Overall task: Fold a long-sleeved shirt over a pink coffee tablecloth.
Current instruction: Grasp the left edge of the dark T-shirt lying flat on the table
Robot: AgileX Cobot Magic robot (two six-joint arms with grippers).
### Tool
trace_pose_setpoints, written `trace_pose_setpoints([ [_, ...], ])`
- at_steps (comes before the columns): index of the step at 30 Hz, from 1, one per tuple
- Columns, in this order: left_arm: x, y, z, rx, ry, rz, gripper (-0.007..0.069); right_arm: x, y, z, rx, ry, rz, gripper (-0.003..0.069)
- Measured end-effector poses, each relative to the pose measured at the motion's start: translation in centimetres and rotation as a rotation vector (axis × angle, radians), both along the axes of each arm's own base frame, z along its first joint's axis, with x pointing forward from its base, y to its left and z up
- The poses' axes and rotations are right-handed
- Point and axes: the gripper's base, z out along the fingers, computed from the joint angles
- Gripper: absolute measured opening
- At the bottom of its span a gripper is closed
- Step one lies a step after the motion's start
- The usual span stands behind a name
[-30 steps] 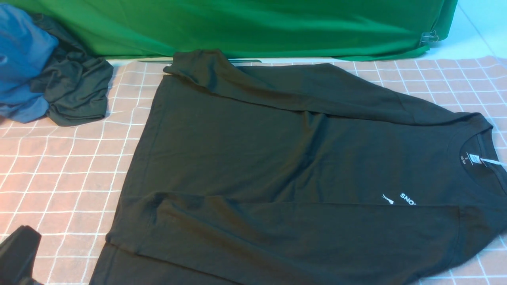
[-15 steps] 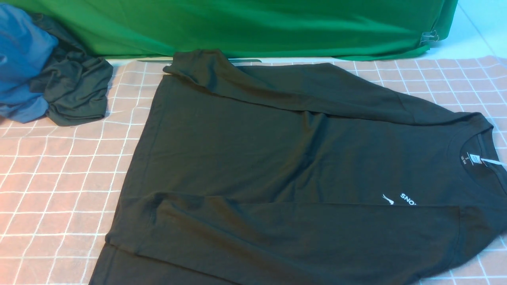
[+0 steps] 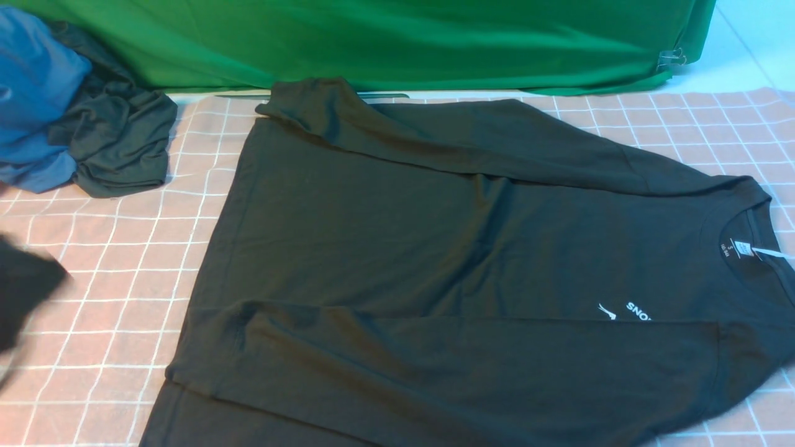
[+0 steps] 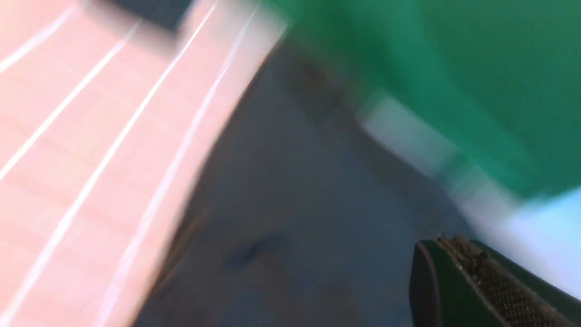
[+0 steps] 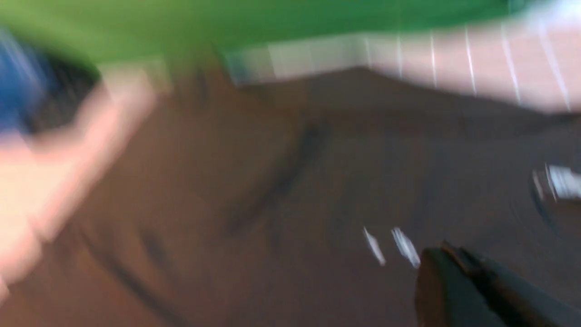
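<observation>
Nearest the robot, both wrist views are smeared by motion. The left gripper (image 4: 454, 281) is pinched fully closed with nothing in it, over dark cloth beside the pink. The right gripper (image 5: 449, 281), part open until half a second ago, is now closed too. It hangs over the shirt's chest with no cloth seen between its jaws.

In the front view a dark blur, probably the left arm (image 3: 25, 292), enters at the cloth's left edge. A second ago it sat at the near left corner, then left the view, so it has mainly risen.

The large, very dark green-black long-sleeved shirt (image 3: 404, 248) has not moved. It lies flat across the middle of the dusty-pink tablecloth with thin white grid lines (image 3: 105, 279). Its hem faces the left edge and its collar, with the white neck tag (image 3: 767, 253), faces the right edge. One sleeve is folded across the near side, just below the small white chest lettering (image 3: 636, 310), and the other along the far side.

With the sleeves already in, the fold of hem toward collar looks to be what remains. The closed claws would have to open before they could grip anything.

At the far left corner sits a smaller dark garment (image 3: 118, 143) bunched with blue cloth (image 3: 31, 93). Behind the far edge hangs plain bright green fabric (image 3: 404, 43), with a metal clip (image 3: 674, 59) at its right end and a pale surface (image 3: 745, 37) beyond.
</observation>
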Motion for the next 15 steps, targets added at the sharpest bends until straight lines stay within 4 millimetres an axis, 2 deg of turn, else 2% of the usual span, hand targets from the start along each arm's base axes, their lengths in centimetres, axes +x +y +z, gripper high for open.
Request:
trace_pose_setpoints([
  [2, 1.9, -0.1, -1.2, 0.051, 0.231, -0.084, 0.0015, 1.7, 0.5, -0.2, -0.097, 0.136, 0.062, 0.0046],
  [5, 5.1, -0.1, -4.9, 0.108, 0.55, -0.224, 0.0015, 4.3, 1.4, -1.9, -0.183, 0.303, 0.129, 0.0048],
  [6, 5.7, -0.1, -5.9, 0.11, 0.606, -0.245, 0.0015, 4.7, 1.5, -2.2, -0.191, 0.323, 0.135, 0.005],
  [9, 6.8, -0.2, -7.8, 0.131, 0.698, -0.289, 0.0013, 5.3, 1.8, -2.9, -0.189, 0.322, 0.148, 0.0051],
  [15, 7.3, -1.2, -8.7, 0.248, 0.711, -0.328, 0.0013, 5.6, 2.1, -3.5, -0.154, 0.294, 0.145, 0.0054],
])
